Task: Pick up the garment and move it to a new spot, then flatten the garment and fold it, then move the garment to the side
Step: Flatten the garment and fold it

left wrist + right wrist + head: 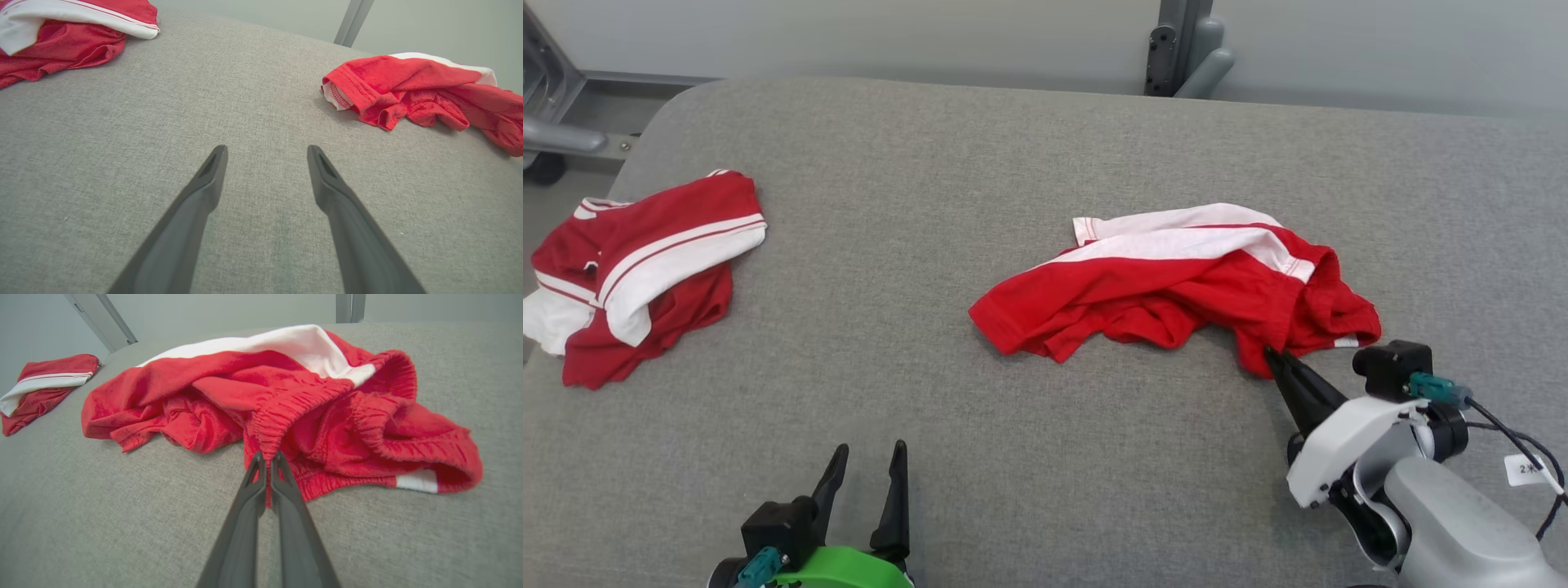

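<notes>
The task is at its very start. The garment [1176, 286], red with white panels, lies crumpled right of centre in the head view on the grey table [1013, 147]. No part of it is flattened or folded.

The right gripper [1270, 353] reaches in from the lower right of the frame and is clenched on the garment's near edge. In the right wrist view its two fingers meet at mid-frame with a ridge of the gathered waistband [282, 412] pinched between them, and a sliver of red cloth shows in the slit below the tips. The cloth rests on the table all round the pinch, so the lift appears not yet begun.

The left gripper [870, 457] sits at the lower left of the head view, jaws spread and empty over bare table. In its own wrist view the garment lies at the upper right, well apart from its fingers.

A second garment [637, 269] in the same colours lies bunched at the far left of the head view, with neither gripper near it.

Judging from this, only the first grasp is made. Lifting and carrying the garment to a new spot, spreading it flat, folding it and setting it aside all remain.
</notes>
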You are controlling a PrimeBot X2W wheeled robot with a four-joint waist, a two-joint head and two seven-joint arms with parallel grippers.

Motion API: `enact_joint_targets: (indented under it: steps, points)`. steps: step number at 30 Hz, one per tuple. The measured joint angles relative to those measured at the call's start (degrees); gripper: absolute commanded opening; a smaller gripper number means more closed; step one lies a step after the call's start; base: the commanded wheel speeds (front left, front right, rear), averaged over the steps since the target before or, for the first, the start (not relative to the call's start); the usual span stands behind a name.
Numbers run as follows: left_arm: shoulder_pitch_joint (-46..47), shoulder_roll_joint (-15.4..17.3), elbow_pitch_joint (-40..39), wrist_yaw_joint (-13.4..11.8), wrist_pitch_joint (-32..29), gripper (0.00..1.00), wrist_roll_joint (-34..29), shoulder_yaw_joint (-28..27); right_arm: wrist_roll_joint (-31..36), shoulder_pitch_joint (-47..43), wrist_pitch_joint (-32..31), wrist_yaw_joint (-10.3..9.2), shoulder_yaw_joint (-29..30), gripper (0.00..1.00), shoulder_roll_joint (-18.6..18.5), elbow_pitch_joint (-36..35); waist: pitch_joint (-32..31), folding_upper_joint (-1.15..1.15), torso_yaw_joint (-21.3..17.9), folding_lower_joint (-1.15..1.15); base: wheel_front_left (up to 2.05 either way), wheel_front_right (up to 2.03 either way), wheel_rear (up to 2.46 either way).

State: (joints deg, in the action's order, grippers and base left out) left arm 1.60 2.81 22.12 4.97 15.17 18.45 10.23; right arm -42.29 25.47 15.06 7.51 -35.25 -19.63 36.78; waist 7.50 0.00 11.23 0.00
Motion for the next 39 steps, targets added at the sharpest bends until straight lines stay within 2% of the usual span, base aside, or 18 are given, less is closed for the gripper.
enact_joint_targets:
  steps: [9,16,17,18,23,28,34,39]
  points:
    - [-1.71,-0.01,0.46,-0.12,0.0,1.0,0.04,0.22,-3.07,-8.37,0.0,0.01,-2.86,0.0,-7.23,-4.76,-3.55,0.0,-2.91,0.0,0.0,0.0,0.0]
    - [-3.05,-0.01,0.56,-0.2,0.0,1.0,0.07,0.21,-5.88,-11.18,0.0,0.01,-4.92,0.0,-9.71,-4.3,-6.14,0.0,-4.4,0.0,0.0,0.0,0.0]
    - [-3.18,-0.01,0.57,-0.2,0.0,1.0,0.08,0.26,-6.17,-11.24,0.0,0.01,-5.15,0.16,-9.69,-3.78,-6.35,0.0,-4.53,0.0,0.0,0.0,0.0]
    - [-3.25,-0.01,0.59,-0.2,0.0,1.0,0.08,0.32,-6.17,-11.26,0.0,0.01,-5.35,1.0,-9.67,-3.02,-6.54,0.0,-4.62,0.0,0.0,0.0,0.0]
    - [-3.39,-0.01,0.48,-0.3,0.0,1.0,0.07,0.25,-5.59,-11.71,0.0,0.01,-2.27,1.0,-9.49,-1.66,-7.25,0.0,-4.81,0.0,0.0,0.0,0.0]
    - [-3.97,-0.01,-0.16,-1.0,0.0,1.0,-0.08,-1.19,-0.14,-13.71,0.01,0.01,6.89,1.0,-7.4,-3.45,-7.94,0.0,-5.64,0.0,0.0,0.0,0.0]
    - [-4.6,-0.02,-2.43,-1.99,0.01,1.0,-1.41,-3.66,12.4,-18.53,0.01,0.0,22.3,1.0,-0.71,-10.25,-9.1,0.0,-7.14,0.0,0.0,0.0,0.0]
    - [-5.91,-0.01,-4.61,-2.34,0.0,1.0,-3.35,-5.42,22.42,-22.61,0.0,0.0,30.04,1.0,6.5,-16.85,-10.66,0.0,-8.58,0.0,0.0,0.0,0.0]
